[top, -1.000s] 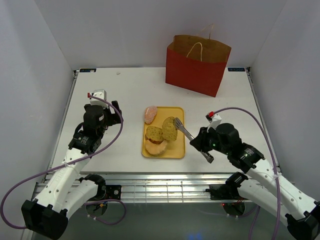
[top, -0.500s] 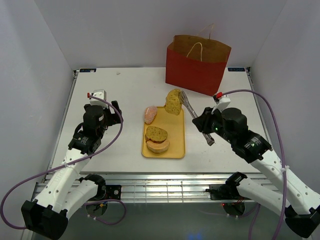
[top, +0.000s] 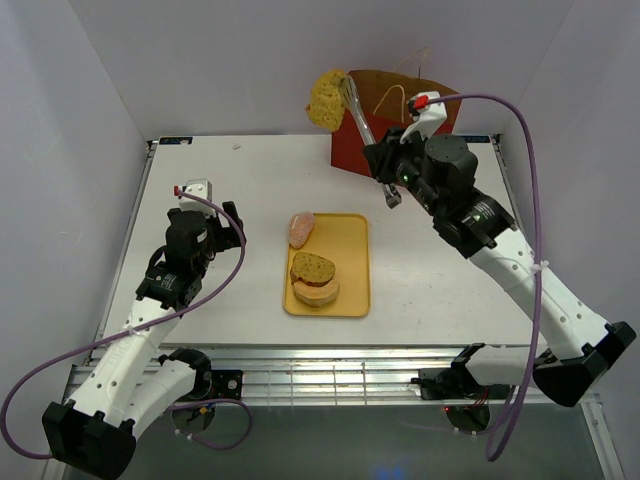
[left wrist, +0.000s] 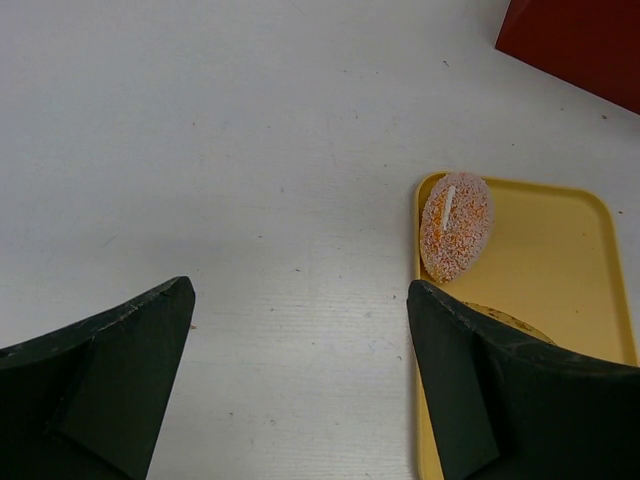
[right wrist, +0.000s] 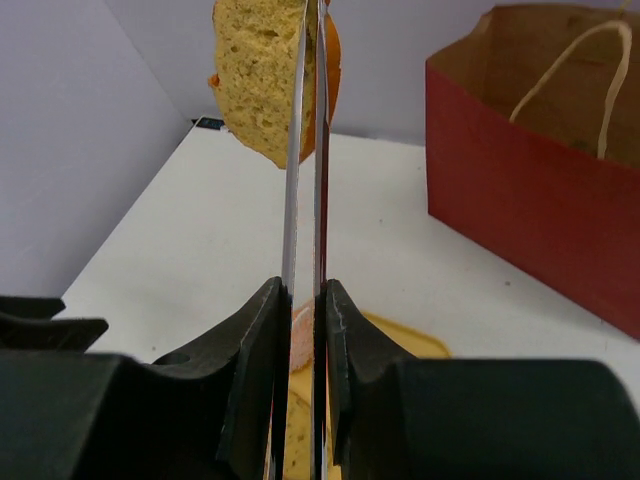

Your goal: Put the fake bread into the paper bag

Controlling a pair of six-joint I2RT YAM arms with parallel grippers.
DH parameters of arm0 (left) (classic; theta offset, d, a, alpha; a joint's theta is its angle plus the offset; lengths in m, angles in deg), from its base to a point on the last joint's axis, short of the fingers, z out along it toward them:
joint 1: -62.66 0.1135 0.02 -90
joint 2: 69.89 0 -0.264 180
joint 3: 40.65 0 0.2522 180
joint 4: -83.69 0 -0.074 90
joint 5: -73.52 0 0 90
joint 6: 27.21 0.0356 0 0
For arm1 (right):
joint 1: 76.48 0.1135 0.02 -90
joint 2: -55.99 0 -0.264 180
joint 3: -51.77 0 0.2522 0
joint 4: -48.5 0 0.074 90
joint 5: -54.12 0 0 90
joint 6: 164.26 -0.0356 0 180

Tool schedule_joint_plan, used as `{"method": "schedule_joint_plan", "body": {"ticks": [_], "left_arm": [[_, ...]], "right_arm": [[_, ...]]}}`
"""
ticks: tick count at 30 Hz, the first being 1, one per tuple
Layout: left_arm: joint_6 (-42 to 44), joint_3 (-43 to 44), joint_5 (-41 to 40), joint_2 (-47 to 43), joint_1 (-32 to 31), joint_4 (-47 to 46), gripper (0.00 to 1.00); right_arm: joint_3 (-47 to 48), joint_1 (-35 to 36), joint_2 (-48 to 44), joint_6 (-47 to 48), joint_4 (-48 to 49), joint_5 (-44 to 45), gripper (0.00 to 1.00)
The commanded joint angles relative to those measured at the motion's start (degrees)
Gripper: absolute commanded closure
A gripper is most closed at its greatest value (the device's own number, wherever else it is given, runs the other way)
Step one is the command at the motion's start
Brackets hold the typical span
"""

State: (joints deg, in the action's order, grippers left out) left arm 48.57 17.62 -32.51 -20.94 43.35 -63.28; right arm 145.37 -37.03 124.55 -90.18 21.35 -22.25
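Above the far edge of the counter (top: pixel 250 175), the right tool (right wrist: pixel 300 310) is pressed tight on the tongs (right wrist: pixel 305 150). Their tips pinch a yellow speckled slice (top: pixel 324 98) of fake bread, held high beside the paper bag (right wrist: pixel 520 180) and left of its mouth. Letting go now would likely drop it outside, onto the counter. Swinging in low could strike the rim or snag a cord handle (right wrist: pixel 603 100) and topple the bag. The left tool (left wrist: pixel 300 300) hangs spread near the left edge, holding nothing.

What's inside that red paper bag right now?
Only the paper bag's brown inner wall and a pale cord handle show. Its floor is hidden behind the red front, so whether anything lies there cannot be told.
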Motion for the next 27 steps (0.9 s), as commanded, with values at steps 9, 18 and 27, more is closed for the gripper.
{"method": "schedule_joint_plan", "body": {"ticks": [9, 18, 27], "left_arm": [[-0.28, 1.10, 0.83, -0.87, -0.29, -0.28, 0.02], [-0.28, 1.10, 1.53, -0.70, -0.29, -0.37, 0.02], [-0.28, 1.10, 2.32, -0.35, -0.29, -0.37, 0.02]], "right_arm": [[18.86, -2.78, 11.86, 9.94, 14.96, 12.56, 0.91], [17.99, -13.75, 12.74, 6.00, 16.64, 10.20, 0.92], [12.02, -24.84, 13.01, -1.65, 16.64, 0.44, 0.92]]}}
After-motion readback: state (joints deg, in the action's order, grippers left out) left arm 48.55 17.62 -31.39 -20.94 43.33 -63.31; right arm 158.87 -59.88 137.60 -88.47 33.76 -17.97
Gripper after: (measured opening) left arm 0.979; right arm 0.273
